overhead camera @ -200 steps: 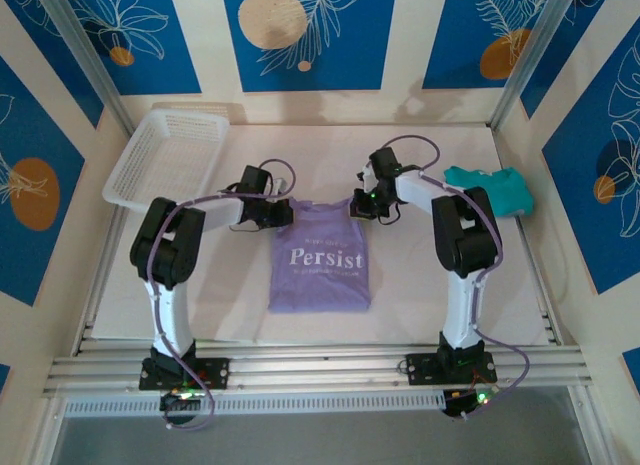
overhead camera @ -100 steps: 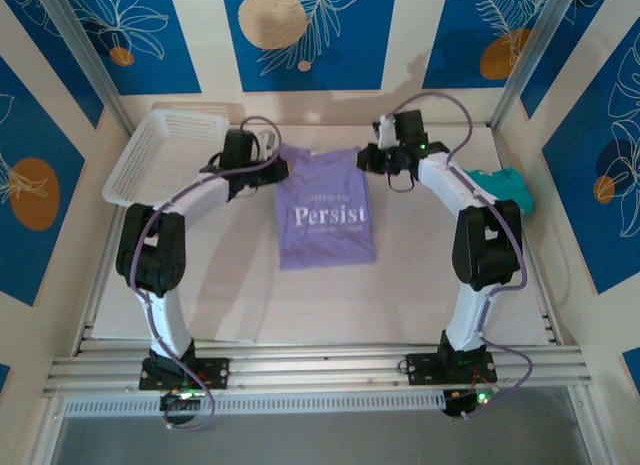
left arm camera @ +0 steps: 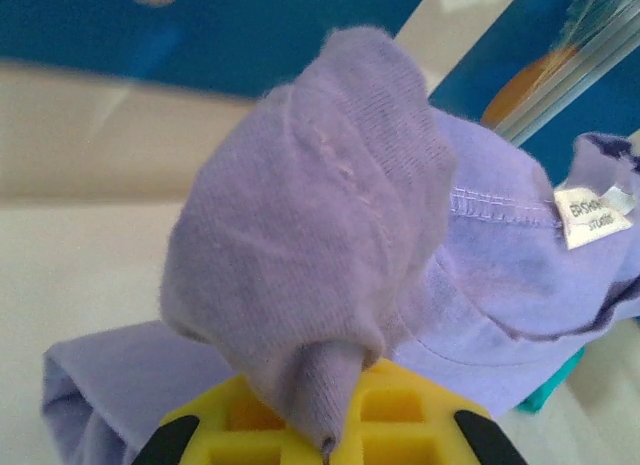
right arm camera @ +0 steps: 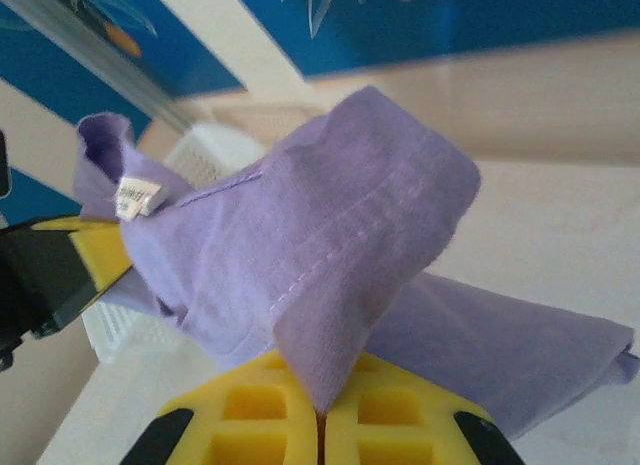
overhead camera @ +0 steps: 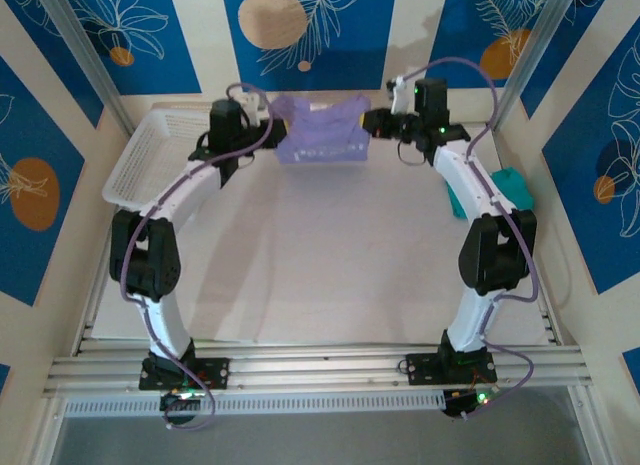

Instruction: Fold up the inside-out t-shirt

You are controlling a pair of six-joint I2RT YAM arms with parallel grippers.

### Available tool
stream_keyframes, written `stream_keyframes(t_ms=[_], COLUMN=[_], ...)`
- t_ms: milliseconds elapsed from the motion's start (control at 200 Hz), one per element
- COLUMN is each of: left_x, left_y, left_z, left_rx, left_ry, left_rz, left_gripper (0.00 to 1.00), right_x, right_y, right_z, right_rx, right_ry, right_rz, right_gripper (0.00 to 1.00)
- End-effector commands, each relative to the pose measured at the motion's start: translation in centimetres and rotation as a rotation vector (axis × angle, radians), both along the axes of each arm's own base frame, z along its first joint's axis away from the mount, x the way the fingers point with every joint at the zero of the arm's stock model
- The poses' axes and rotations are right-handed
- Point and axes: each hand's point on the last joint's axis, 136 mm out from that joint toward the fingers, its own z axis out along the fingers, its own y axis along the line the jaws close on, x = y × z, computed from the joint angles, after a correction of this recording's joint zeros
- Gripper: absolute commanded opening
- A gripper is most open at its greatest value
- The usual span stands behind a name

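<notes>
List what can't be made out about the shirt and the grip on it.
- label: left wrist view, print too small and blurred.
- left gripper: left wrist view, pinch point buried under bunched shirt.
- right gripper: right wrist view, likewise.
- teal garment: top view, partly behind right arm.
- shirt hem: top view, touching table or not, cannot tell.
</notes>
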Motion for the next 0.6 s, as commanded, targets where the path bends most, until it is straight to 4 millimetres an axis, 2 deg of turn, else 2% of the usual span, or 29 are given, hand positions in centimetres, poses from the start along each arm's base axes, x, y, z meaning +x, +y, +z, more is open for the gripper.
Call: stream_keyframes(t_ms=[0, 90, 175, 245, 310, 455, 595], left_x=[-3.5, -7.5, -11.4, -13.8, -15.6, -17.0, -15.9], left_y=[0.0, 0.3, 0.5, 0.7, 0.5, 0.9, 1.2], left_z=[-2.4, -5.9, -8.4, -9.7, -10.7, -11.8, -11.6], left_rx=[-0.052, -0.087, -0.128, -0.157, -0.178, -0.156, -0.1], left_ry=[0.02, 0.076, 0.121, 0.158, 0.193, 0.218, 0.192], left_rz=[-0.037, -0.053, -0.07, -0.079, -0.105, -0.113, -0.094], left_gripper=[0.0, 0.0, 0.0, 0.0, 0.0, 0.0, 0.0], right_x=[-4.0, -8.0, -11.8, -14.7, -16.5, -18.6, -17.7], right_y=[1.1, 1.0, 0.6, 0.4, 0.4, 1.0, 1.2], right_z=[-3.3, -7.3, -10.7, -13.2, -14.8, -16.0, -15.4], right_rx=[0.031, 0.032, 0.018, 0.013, 0.022, 0.014, -0.007], right_ry=[0.08, 0.172, 0.26, 0.331, 0.385, 0.418, 0.393], right_rz=[0.063, 0.058, 0.041, 0.031, 0.025, 0.037, 0.032], right_gripper=[0.0, 0.0, 0.0, 0.0, 0.0, 0.01, 0.03])
